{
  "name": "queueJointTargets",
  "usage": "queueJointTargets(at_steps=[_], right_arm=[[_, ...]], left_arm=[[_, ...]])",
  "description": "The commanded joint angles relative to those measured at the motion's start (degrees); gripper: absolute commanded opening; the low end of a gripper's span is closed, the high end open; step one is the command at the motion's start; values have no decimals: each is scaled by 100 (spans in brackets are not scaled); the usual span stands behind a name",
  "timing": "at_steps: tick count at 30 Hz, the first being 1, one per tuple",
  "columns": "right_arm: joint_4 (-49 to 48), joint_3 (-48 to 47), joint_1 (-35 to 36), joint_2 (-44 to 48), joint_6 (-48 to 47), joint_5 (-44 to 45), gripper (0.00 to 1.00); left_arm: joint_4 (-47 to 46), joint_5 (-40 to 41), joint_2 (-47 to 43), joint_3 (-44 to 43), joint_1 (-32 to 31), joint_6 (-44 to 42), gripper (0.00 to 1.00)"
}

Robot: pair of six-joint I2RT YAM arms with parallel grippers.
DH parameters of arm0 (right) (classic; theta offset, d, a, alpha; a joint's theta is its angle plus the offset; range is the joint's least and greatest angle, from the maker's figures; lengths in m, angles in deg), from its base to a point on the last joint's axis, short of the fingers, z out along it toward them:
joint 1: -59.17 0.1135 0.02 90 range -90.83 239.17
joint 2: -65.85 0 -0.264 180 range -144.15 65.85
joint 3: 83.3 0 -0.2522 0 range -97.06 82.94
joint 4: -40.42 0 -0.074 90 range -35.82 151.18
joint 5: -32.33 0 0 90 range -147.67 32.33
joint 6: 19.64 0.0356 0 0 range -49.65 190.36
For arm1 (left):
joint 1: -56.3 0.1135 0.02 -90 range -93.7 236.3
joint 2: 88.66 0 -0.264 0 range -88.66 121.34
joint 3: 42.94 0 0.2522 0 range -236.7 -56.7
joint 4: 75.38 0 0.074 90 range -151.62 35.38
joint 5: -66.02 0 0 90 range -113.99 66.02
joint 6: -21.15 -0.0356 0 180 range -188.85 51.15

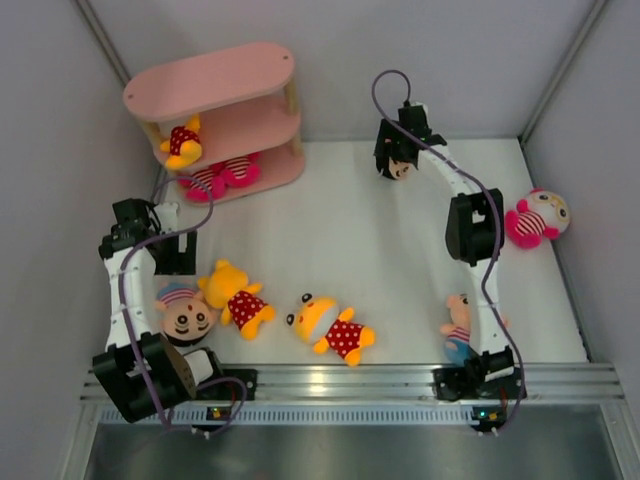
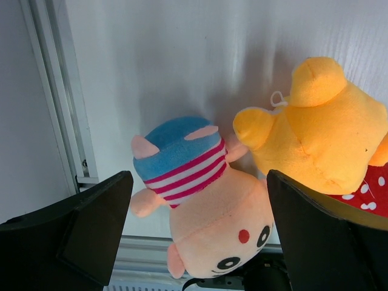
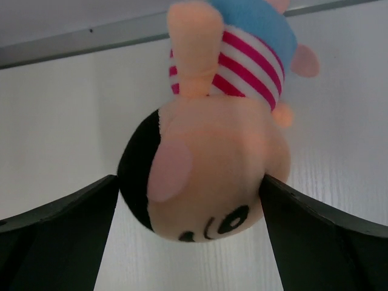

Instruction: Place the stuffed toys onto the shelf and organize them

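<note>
Nine stuffed toys are in view. At the far left the pink shelf (image 1: pixel 215 85) stands on the white table (image 1: pixel 380 230). The first yellow bear (image 1: pixel 183 145) sits on its middle board and the first two pink dolls lie on its bottom board.

In front of the shelf, the left claw (image 2: pixel 200 182) is spread wide. The left boy doll (image 1: pixel 186 316) lies on the table below its fingers (image 2: pixel 97 224). Just beside this doll lies the second yellow bear (image 1: pixel 236 298), and to the right, a little apart, the third yellow bear (image 1: pixel 332 326).

Further right, at the back of the table, the right claw (image 3: pixel 189 182) is just starting to close on the head of the black-haired boy doll (image 3: pixel 212 151) from both sides. Another boy doll (image 1: pixel 459 330) lies near the right arm's base. The third pink doll (image 1: pixel 535 218) lies at the right wall.
</note>
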Motion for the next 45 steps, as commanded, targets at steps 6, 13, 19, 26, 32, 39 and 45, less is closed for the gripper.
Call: queueJointTargets(at_steps=[6, 13, 19, 26, 32, 39, 45], right_arm=[[-126, -601, -22, -530, -245, 694, 79], [128, -558, -66, -628, -437, 712, 0], [-1802, 2839, 74, 2286, -2096, -1184, 0], [-1678, 5824, 908, 5787, -5259, -4639, 0], [1380, 4885, 2148, 6246, -7266, -5844, 0], [1165, 4462, 3177, 6281, -7013, -4905, 0], [1525, 3997, 3327, 5948, -7083, -4633, 1]], left_arm=[[-179, -261, 155, -349, 24, 85, 98], [-153, -428, 103, -437, 24, 217, 98], [452, -2280, 50, -787, 24, -283, 95], [454, -4294, -46, -1183, -309, -845, 94], [462, -5549, -485, -1798, -1109, -1617, 98], [514, -6422, -925, -1809, -1382, -2111, 98], [1464, -6275, -1171, -1545, -1821, -3922, 98]])
